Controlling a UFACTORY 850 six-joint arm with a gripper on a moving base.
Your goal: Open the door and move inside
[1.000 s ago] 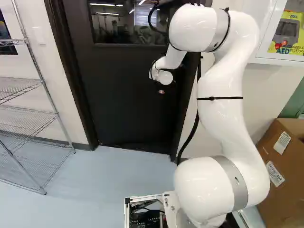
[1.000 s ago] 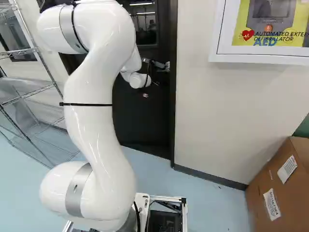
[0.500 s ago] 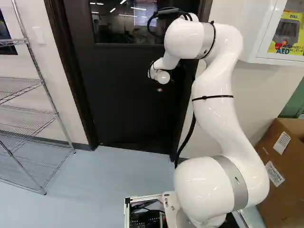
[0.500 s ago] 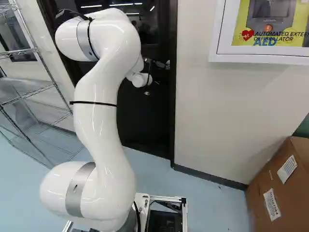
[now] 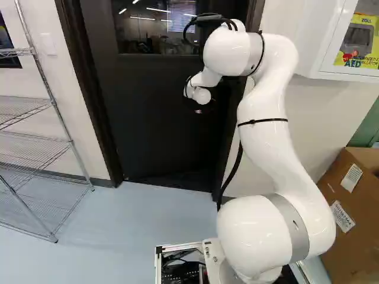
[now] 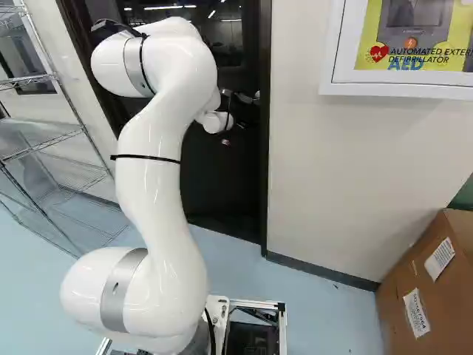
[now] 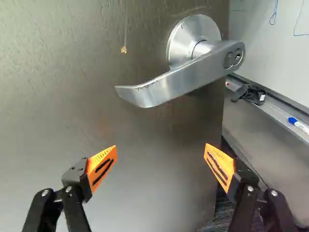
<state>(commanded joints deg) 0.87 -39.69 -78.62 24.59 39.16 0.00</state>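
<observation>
Wall cab. [image 6: 399, 88] window reads "AUTOMATED EXTER" (cut off at edge), "DEFIBRILLATOR" and "AED" in R base view; "ZOLL" tops yellow pkg. [image 5: 372, 36] inside, L base view. White labels [image 6: 416, 312] on cardboard box [image 6: 392, 325] carry print too small to read.

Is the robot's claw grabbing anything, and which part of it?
Nothing: the gripper is open, and the door handle sits ahead of its fingers, not between them.

Wire shelving [image 5: 54, 102] stands on pale blue floor [image 5: 118, 236] beside an off-white wall [image 5: 76, 112]
</observation>
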